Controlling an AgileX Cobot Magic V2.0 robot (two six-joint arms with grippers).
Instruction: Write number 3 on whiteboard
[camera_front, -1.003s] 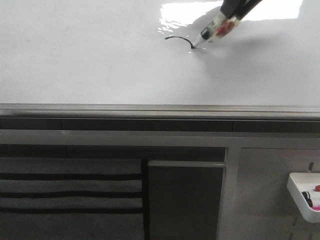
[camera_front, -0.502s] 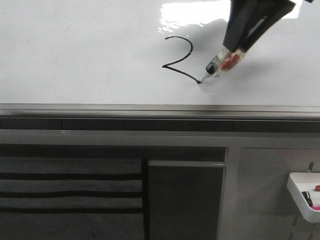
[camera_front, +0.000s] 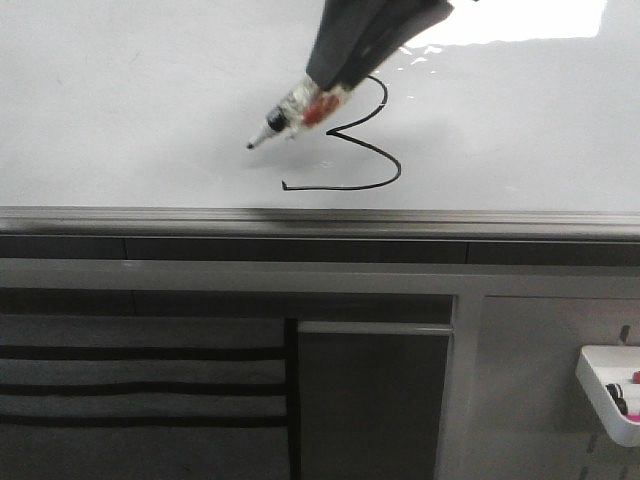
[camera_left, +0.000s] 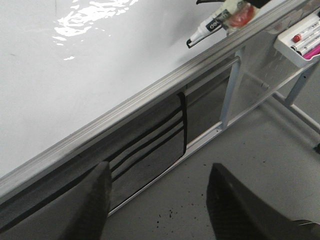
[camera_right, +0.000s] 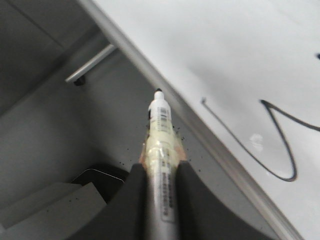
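A thin black number 3 (camera_front: 372, 150) stands drawn on the glossy whiteboard (camera_front: 130, 100), its flat tail just above the grey bottom rail (camera_front: 320, 222). My right gripper (camera_front: 330, 85) is shut on a white marker (camera_front: 285, 115); the black tip points left, off the board's surface and left of the digit. In the right wrist view the marker (camera_right: 161, 150) sits between the fingers (camera_right: 185, 185), with the digit's lower strokes (camera_right: 280, 150) beside it. My left gripper (camera_left: 157, 200) is open and empty, low in front of the board; the marker (camera_left: 215, 22) shows far off in its view.
A grey panel with black stripes (camera_front: 140, 385) hangs below the rail at the left. A white tray holding markers (camera_front: 610, 395) is fixed at the lower right, also in the left wrist view (camera_left: 300, 40). A bright glare (camera_front: 520, 20) lies on the board's top.
The right gripper drew the digit's lower curve and flat tail, finishing the 3, then lifted the marker away to the left. The left gripper shows no earlier frame.
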